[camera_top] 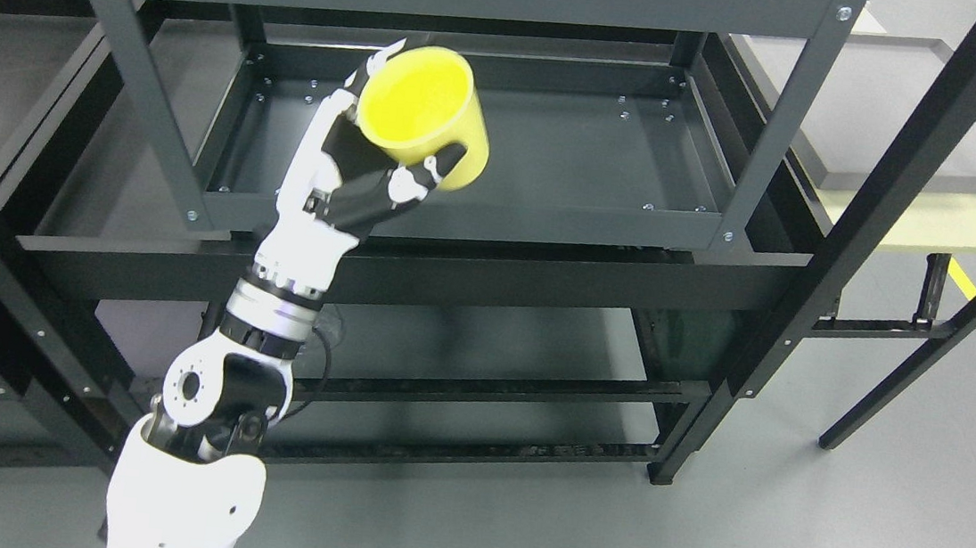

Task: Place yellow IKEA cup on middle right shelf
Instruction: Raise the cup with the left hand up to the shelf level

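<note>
Nearest me, my left hand (378,165), white and black, has its fingers wrapped around the smooth yellow plastic cup (425,116), holding it tilted with the mouth towards me, above the near left part of the dark grey metal shelf tray (571,152). I judge the cup light, stiff and slippery; gripping around its wall suits it.

Smooth, glossy yellow plastic on the cup (427,116), held at eleven o'clock. Glossy white and matt black plastic shells on the left hand (363,177). Matt grey painted metal across the shelf (570,161), bolted at corners.
</note>
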Controlling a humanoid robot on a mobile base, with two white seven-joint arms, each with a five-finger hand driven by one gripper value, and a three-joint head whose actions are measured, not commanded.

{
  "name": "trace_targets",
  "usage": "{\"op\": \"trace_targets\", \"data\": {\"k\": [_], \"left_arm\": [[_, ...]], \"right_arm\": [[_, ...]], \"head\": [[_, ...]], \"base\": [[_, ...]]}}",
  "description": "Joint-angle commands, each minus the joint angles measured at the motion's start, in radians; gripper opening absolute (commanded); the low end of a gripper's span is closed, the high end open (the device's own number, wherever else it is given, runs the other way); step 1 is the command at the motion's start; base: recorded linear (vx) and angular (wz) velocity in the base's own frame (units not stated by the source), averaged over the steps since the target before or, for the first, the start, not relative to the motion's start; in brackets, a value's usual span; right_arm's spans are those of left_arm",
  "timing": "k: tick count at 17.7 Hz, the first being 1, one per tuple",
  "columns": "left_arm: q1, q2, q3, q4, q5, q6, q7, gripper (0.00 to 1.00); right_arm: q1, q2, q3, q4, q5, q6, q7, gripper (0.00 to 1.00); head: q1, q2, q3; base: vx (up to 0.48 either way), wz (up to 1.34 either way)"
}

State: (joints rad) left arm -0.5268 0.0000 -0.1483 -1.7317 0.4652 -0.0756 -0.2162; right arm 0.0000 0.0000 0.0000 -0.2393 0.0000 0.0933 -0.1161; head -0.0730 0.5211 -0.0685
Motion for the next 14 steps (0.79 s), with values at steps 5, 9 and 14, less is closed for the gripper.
{"op": "trace_targets", "data": {"k": [5, 9, 14], "left_arm": [[-0.418, 0.017, -0.045, 0.049, -0.010, 0.121, 0.033, 0.02], [-0.568, 0.017, -0.014, 0.156, -0.014, 0.261, 0.246, 0.01], [-0.740, 0.017, -0.014, 0.438, 0.018, 0.446, 0.342, 0.00]], "right_arm": [[0.014, -0.017, 0.017, 0.000, -0.025, 0.000, 0.000, 0.99], [0.014, -0.017, 0.017, 0.000, -0.025, 0.000, 0.000, 0.99], [0.014, -0.017, 0.017, 0.000, -0.025, 0.000, 0.000, 0.99]], "head": [[0.0000, 0.000, 0.000], [0.0000, 0.000, 0.000], [0.0000, 0.000, 0.000]], "base": [[0.092, -0.09], [0.119, 0.00], [0.194, 0.15]]}}
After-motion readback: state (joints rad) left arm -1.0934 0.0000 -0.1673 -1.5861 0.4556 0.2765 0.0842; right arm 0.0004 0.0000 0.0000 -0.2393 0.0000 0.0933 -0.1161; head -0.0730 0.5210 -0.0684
